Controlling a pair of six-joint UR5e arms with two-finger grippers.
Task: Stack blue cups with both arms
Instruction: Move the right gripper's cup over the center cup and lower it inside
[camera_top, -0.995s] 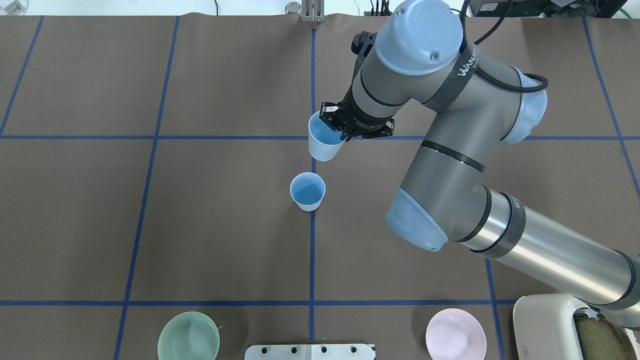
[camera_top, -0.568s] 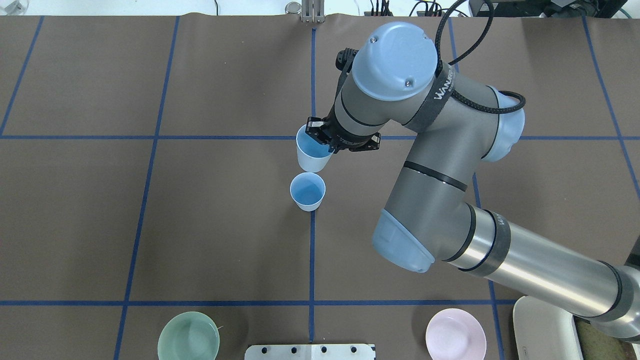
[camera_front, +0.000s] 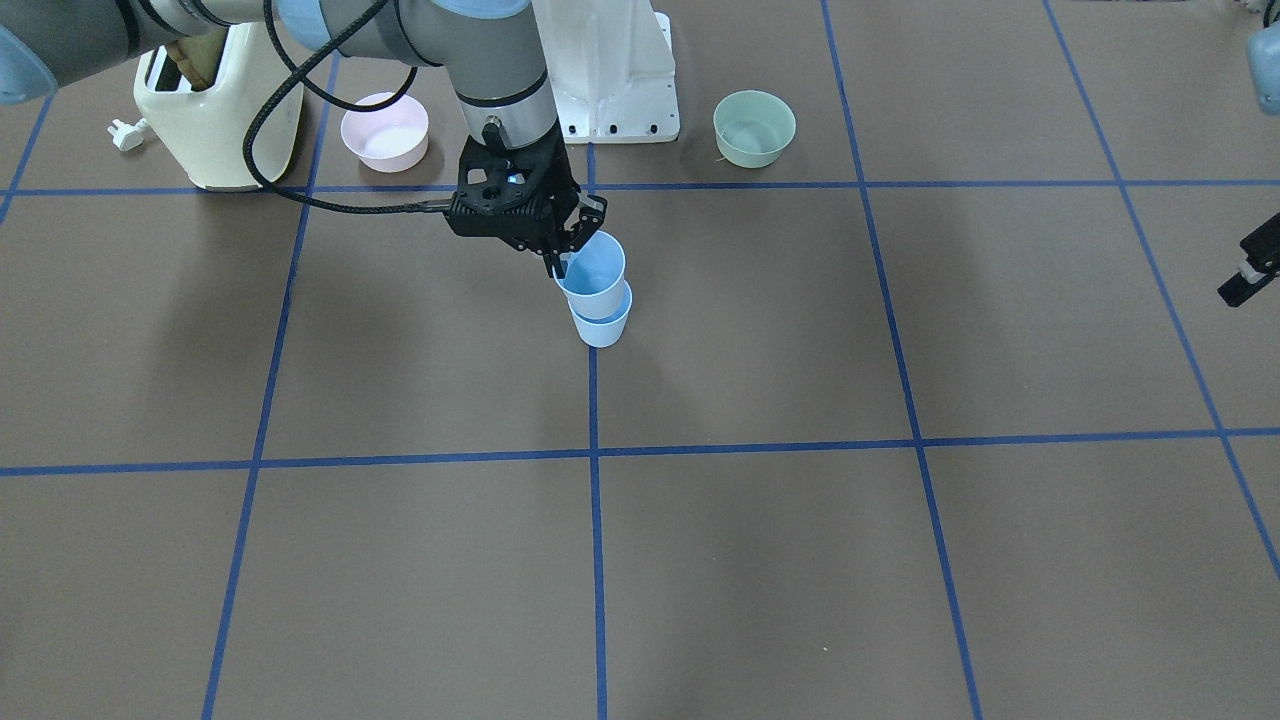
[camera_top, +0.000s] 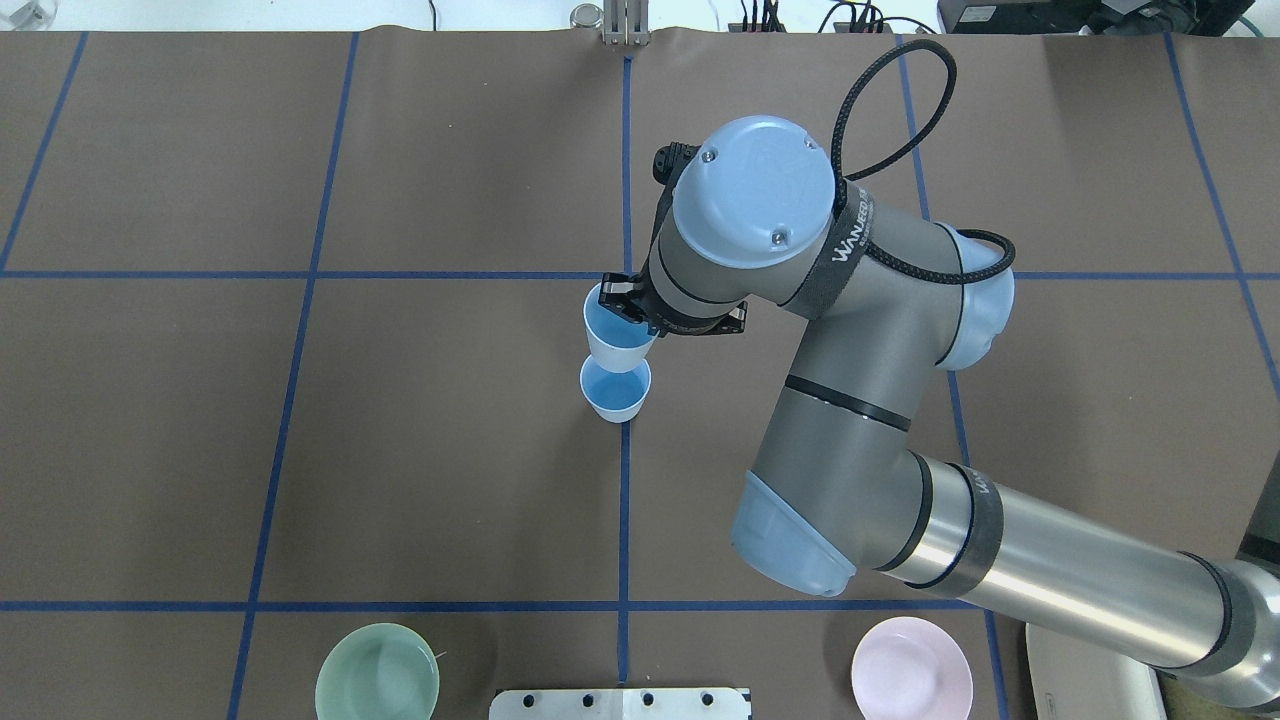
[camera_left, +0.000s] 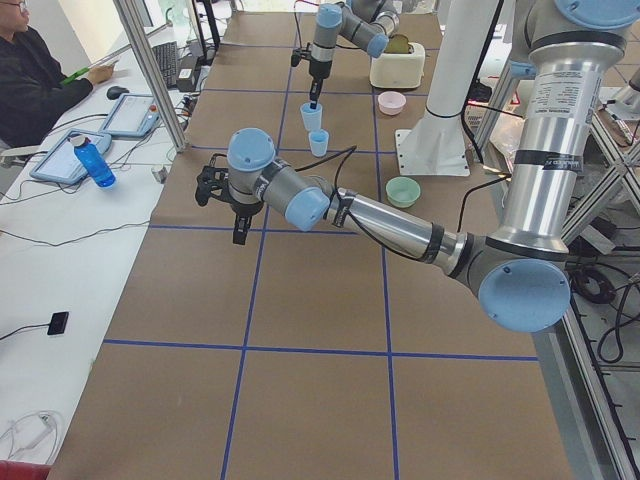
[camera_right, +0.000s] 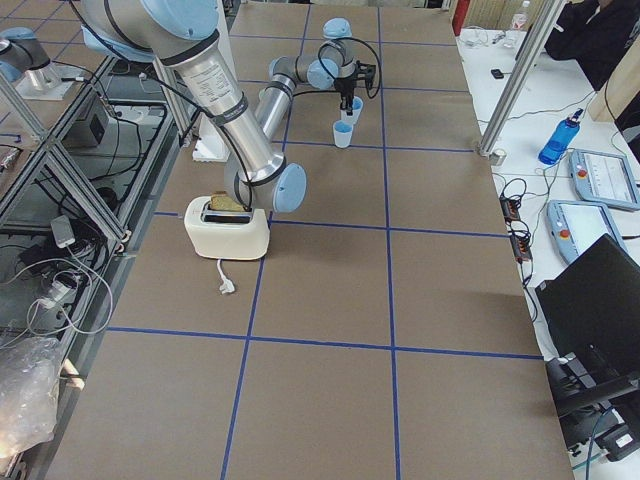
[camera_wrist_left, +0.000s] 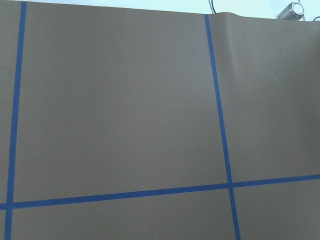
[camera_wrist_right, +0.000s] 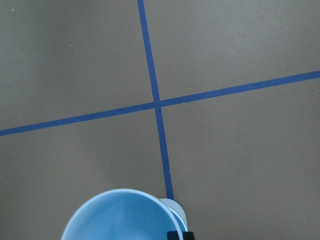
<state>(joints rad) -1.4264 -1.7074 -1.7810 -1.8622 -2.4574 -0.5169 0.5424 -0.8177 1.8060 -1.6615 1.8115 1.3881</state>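
Observation:
My right gripper (camera_top: 640, 315) is shut on the rim of one light-blue cup (camera_top: 613, 335) and holds it upright in the air. The second blue cup (camera_top: 615, 392) stands on the table on the centre tape line, just below and slightly nearer the robot. In the front view the held cup (camera_front: 592, 272) overlaps the rim of the standing cup (camera_front: 601, 322); I cannot tell if they touch. The right wrist view shows the held cup's rim (camera_wrist_right: 125, 215), with the other cup (camera_wrist_right: 176, 207) peeking out behind it. My left gripper (camera_left: 238, 215) hovers far away over bare table; I cannot tell if it is open or shut.
A green bowl (camera_top: 377, 672) and a pink bowl (camera_top: 911, 668) sit near the robot's edge, on either side of the white pedestal (camera_front: 610, 70). A cream toaster (camera_front: 215, 110) with its plug (camera_front: 125, 133) stands on the robot's right. Blue tape lines cross the brown table.
My right arm has carried the held cup toward the robot and slightly left. It now hangs right over the standing cup's far edge. The standing cup has not moved.

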